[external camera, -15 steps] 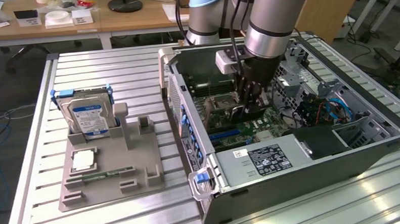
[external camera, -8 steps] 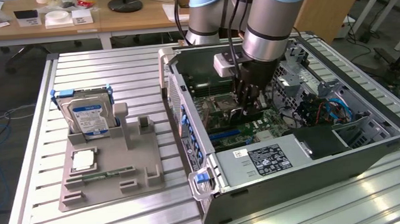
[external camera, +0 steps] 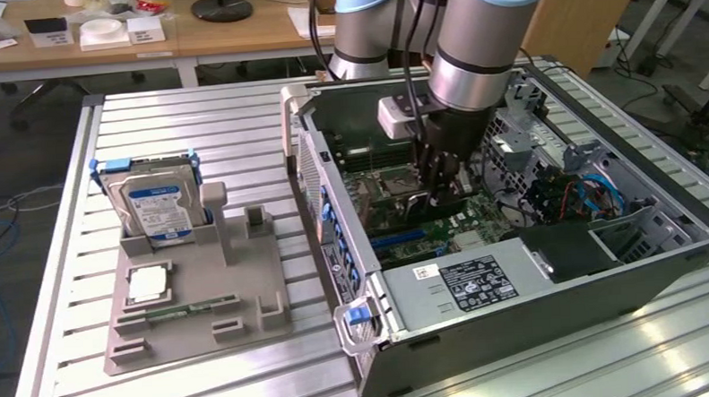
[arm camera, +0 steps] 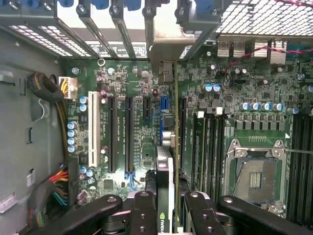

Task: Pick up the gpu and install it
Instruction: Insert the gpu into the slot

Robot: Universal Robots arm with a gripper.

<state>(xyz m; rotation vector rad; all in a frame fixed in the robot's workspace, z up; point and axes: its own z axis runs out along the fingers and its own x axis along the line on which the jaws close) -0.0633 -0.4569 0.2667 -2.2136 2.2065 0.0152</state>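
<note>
My gripper point(arm camera: 168, 208) is shut on the gpu point(arm camera: 166, 161), which shows edge-on as a thin card between the two black fingers point(arm camera: 142, 215). Its silvery end bracket point(arm camera: 168, 44) reaches the row of rear slot openings of the case. The card stands upright over the green motherboard point(arm camera: 142, 73), along a slot beside the memory sockets; whether it sits in the slot I cannot tell. In the exterior view the gripper point(external camera: 440, 193) is lowered inside the open computer case point(external camera: 514, 281), just above the motherboard point(external camera: 391, 224).
Black expansion slots point(arm camera: 129, 132) and a white slot point(arm camera: 92, 127) lie beside the card, and the CPU socket point(arm camera: 257, 178) lies on its other side. Cable bundles point(arm camera: 58, 191) run along the case wall. On the exterior view's left, a grey holder point(external camera: 244, 288) carries a hard drive point(external camera: 154, 207).
</note>
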